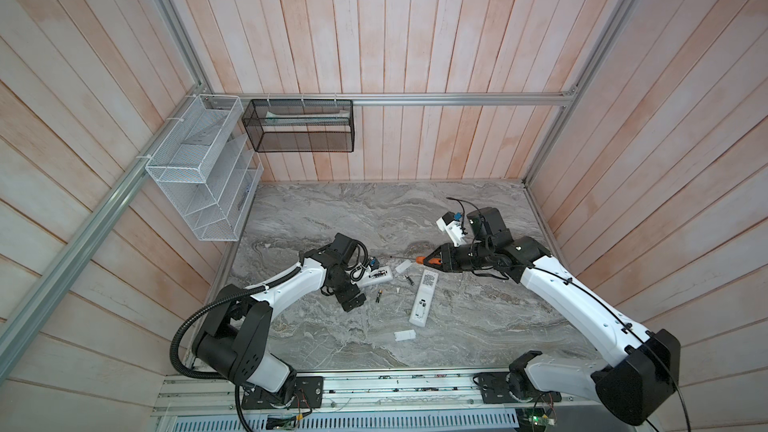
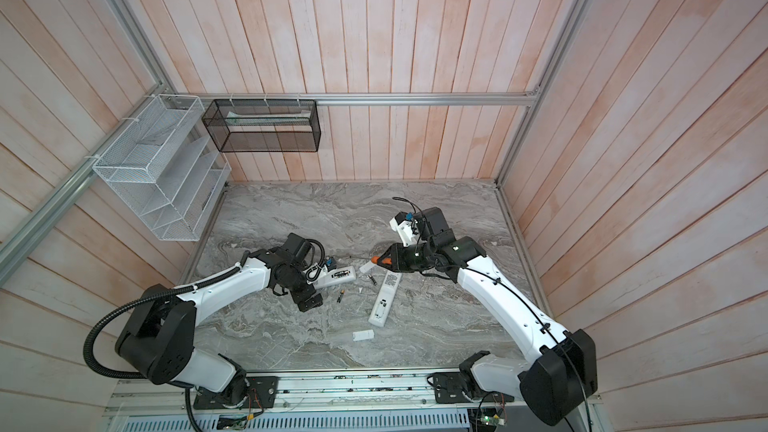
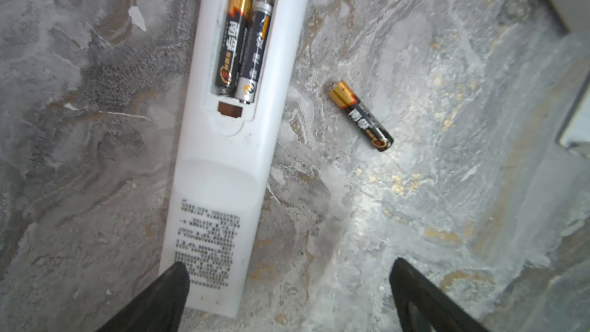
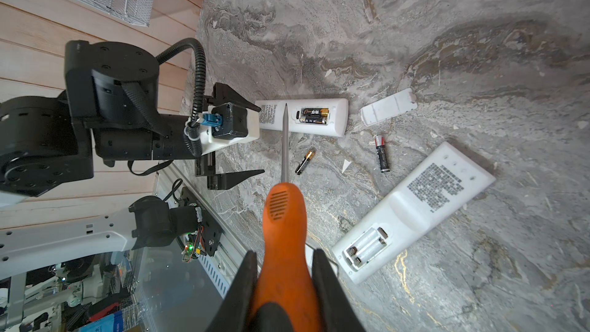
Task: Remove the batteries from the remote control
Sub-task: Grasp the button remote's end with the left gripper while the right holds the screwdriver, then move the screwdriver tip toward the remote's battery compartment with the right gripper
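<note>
A white remote control [image 3: 230, 154] lies back up, its compartment uncovered, with two batteries [image 3: 236, 36] side by side inside. My left gripper [image 3: 289, 269] hovers over the remote's printed end, open, nothing between its fingers. One loose battery [image 3: 360, 115] lies on the marble beside this remote, another [image 4: 382, 154] further off. A second remote [image 4: 415, 212] lies nearby with its compartment empty. My right gripper [image 4: 284, 260] is shut on the orange handle of a screwdriver [image 4: 285, 142], whose tip points at the first remote [image 4: 303, 118]. Both top views show the left gripper [image 1: 360, 290] and right gripper [image 1: 434, 260].
Two white battery covers lie loose, one [image 1: 402, 266] by the screwdriver tip, one [image 1: 405, 334] nearer the front edge. A white wire rack [image 1: 199, 168] and a black mesh basket [image 1: 299, 124] hang on the walls at back left.
</note>
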You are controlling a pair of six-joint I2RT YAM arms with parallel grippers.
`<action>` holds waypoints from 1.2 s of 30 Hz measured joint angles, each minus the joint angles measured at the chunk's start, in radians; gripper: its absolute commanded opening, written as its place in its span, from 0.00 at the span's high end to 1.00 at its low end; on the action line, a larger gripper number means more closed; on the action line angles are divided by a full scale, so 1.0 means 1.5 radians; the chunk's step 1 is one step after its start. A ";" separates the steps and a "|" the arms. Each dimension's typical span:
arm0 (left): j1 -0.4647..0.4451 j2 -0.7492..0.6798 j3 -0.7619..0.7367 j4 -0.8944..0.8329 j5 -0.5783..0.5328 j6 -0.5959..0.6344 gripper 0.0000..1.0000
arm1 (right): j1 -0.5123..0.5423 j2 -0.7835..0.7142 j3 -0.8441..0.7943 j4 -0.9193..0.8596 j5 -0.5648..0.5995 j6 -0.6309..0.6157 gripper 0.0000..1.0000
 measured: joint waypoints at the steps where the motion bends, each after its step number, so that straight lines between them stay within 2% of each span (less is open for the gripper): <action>1: 0.006 0.005 0.000 0.004 0.000 0.004 0.00 | 0.000 -0.002 -0.005 0.003 -0.002 0.003 1.00; 6: 0.042 0.018 0.000 0.029 0.012 0.019 0.00 | 0.000 -0.014 -0.028 0.020 -0.005 0.017 1.00; 13: 0.052 0.074 0.015 0.031 0.018 0.031 0.02 | 0.000 -0.014 -0.035 0.043 -0.007 0.037 1.00; 18: 0.056 0.084 0.018 0.036 0.016 0.039 0.09 | 0.000 -0.013 -0.035 0.055 -0.007 0.049 1.00; 21: 0.057 0.088 0.019 0.047 0.012 0.042 0.17 | 0.000 -0.009 -0.035 0.061 -0.007 0.054 1.00; 29: 0.054 0.095 0.020 0.071 0.008 0.048 0.46 | 0.005 0.001 -0.034 0.059 -0.006 0.056 1.00; 36: 0.024 0.095 0.020 0.087 -0.008 0.059 0.66 | 0.005 0.026 0.004 0.023 -0.006 0.037 1.00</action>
